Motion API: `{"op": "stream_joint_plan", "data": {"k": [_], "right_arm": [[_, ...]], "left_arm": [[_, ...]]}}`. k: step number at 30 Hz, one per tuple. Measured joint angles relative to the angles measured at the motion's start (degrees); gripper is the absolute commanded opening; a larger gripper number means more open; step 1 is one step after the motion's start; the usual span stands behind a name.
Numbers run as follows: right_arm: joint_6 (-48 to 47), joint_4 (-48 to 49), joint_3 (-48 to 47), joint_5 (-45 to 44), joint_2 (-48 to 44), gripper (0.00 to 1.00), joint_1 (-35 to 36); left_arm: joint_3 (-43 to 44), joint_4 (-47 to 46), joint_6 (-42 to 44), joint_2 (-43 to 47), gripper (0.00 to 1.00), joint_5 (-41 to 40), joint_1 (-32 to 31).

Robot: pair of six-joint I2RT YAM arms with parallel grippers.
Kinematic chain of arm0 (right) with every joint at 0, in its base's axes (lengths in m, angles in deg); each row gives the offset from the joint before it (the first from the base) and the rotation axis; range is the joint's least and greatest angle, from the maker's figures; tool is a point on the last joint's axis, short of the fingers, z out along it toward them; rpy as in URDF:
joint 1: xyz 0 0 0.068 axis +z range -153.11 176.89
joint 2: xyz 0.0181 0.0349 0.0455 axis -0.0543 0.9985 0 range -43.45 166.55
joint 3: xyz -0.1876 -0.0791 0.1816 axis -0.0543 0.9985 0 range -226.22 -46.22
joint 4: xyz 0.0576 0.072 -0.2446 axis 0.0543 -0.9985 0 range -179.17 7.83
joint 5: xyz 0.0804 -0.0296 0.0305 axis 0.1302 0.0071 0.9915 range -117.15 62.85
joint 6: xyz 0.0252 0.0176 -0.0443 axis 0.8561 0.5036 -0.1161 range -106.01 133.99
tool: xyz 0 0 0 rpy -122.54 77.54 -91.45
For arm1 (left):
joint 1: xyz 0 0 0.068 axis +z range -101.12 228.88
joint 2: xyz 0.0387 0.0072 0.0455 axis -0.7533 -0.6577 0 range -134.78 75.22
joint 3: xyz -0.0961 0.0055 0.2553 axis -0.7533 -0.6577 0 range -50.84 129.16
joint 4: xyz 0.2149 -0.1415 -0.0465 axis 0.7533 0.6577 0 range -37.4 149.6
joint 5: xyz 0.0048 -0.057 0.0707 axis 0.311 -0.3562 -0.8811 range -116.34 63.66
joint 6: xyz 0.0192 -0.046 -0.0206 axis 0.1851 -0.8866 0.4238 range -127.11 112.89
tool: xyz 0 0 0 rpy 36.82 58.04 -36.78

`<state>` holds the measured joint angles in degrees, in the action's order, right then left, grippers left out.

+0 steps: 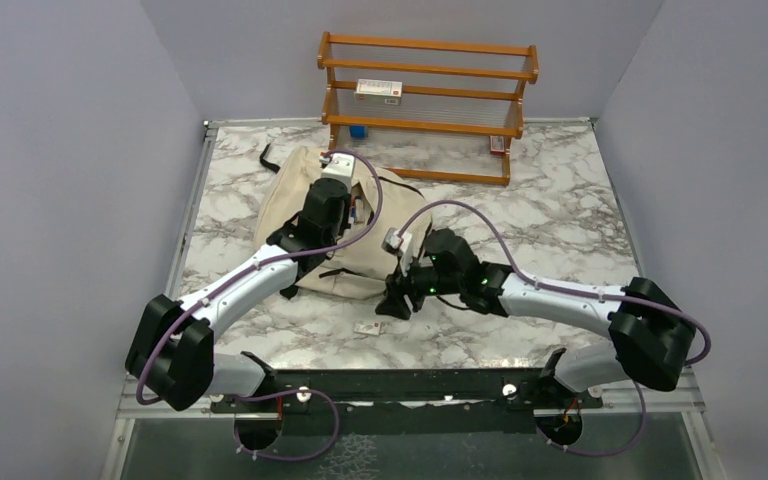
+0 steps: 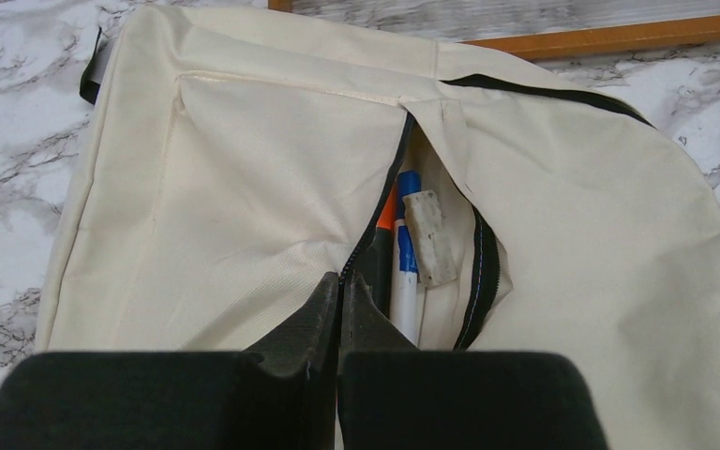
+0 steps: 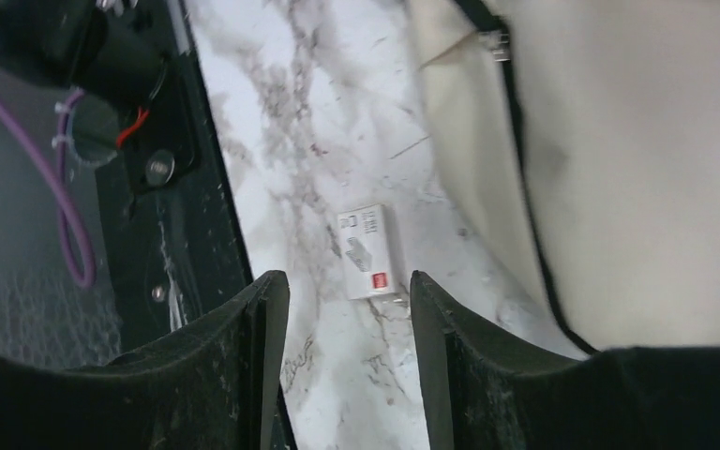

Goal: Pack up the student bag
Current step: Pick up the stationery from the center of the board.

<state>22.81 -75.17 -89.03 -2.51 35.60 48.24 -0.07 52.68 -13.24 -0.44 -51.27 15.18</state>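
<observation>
Left fingers (image 2: 340, 286) are pressed together on the zip edge of the bag (image 2: 244, 187), apparently holding its pocket (image 2: 380, 267) agape mid-tabletop (image 1: 560, 210). Right fingers (image 3: 349, 278), half spread, hover over a small white card (image 3: 371, 251) just off the bag's near edge. The card's long axis runs along their gap, and the right arm is nearer

The student bag (image 2: 244, 187) is matt cream woven cloth with black zip tape. The surface (image 1: 560, 220) looks like smooth white-grey marble. The far rack (image 1: 428, 70) is varnished orange wood. The right hand (image 3: 347, 281) is scuffed matt black plastic.
</observation>
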Motion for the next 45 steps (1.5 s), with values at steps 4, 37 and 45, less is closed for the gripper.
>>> {"op": "stream_joint_plan", "data": {"k": [4, 37, 45], "right_arm": [[-4.0, 0.4, 0.0, 0.6, 2.5, 0.58, 4.6], [-16.5, 6.4, -0.5, -19.3, 18.0, 0.58, 16.9], [-17.0, 7.7, -0.4, -20.7, 18.3, 0.36, 17.2]], "left_arm": [[0.0, 0.0, -0.3, 0.0, 0.0, 0.2, 0.6], [0.0, 0.0, -0.4, -0.5, 0.0, 1.1, 1.1], [0.0, 0.0, -0.4, -0.5, 0.0, 1.1, 1.1]]}}
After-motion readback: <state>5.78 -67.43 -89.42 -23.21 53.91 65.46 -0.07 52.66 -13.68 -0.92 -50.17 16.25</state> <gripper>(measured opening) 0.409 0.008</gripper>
